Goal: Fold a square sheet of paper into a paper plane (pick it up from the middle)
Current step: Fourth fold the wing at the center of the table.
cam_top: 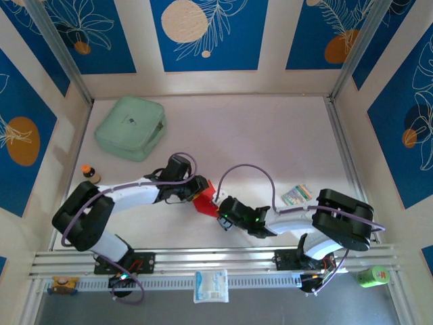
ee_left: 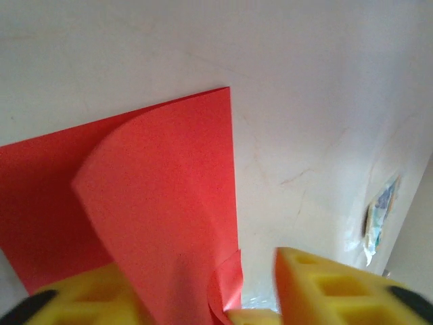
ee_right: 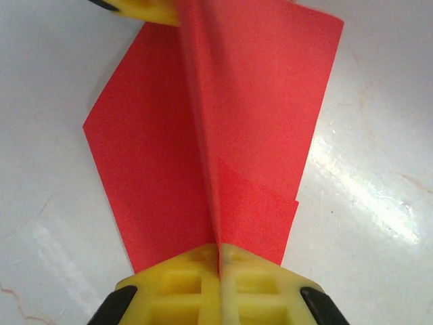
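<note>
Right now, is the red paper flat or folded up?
Folded. A raised crease runs down the red paper, pinched in the shut right gripper.

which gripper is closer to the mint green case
Left. The left gripper is at the red paper, diagonally right of the mint-green case; the right gripper pinches that paper from the other side, farther away.

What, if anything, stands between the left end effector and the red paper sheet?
Nothing visible does. The left end effector is open, with a curled flap of the square sheet of paper rising between its fingers. The right end effector is shut on the sheet's centre ridge from the opposite side.
</note>
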Robot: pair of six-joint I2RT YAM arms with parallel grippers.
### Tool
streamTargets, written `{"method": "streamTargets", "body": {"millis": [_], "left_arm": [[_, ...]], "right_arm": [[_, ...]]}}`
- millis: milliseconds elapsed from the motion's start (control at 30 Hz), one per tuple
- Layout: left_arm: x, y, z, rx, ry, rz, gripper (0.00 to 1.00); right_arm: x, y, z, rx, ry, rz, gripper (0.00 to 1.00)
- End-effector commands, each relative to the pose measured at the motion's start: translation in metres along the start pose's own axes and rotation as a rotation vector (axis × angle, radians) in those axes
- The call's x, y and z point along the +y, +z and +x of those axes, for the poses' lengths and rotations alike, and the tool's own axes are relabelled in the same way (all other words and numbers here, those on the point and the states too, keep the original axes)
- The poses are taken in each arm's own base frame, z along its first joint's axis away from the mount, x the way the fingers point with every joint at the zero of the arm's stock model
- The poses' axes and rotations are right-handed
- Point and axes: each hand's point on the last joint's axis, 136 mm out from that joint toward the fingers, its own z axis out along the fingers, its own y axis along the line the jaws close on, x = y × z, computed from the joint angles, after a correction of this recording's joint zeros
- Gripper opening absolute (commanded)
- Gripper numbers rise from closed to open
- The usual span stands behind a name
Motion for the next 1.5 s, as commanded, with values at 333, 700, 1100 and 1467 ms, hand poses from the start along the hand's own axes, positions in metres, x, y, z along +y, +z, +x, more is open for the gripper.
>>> {"method": "streamTargets", "body": {"millis": [333, 700, 1100, 1467], "left_arm": [[0.0, -0.034, -0.01, -0.11, 0.024, -0.003, 0.61], [-0.013, -0.012, -0.001, -0.031, 0.008, 0.104, 0.09], [-0.013, 0.018, 0.002, 0.009, -0.005, 0.132, 0.03], [0.001, 0.022, 0.004, 0.011, 0.001, 0.074, 0.03]], "right_arm": [[0.006, 0.013, 0.004, 0.116, 0.402, -0.215, 0.03], [0.004, 0.018, 0.009, 0.153, 0.571, -0.277, 0.03], [0.004, 0.018, 0.011, 0.182, 0.598, -0.296, 0.06], [0.012, 0.015, 0.001, 0.196, 0.614, -0.357, 0.11]]}}
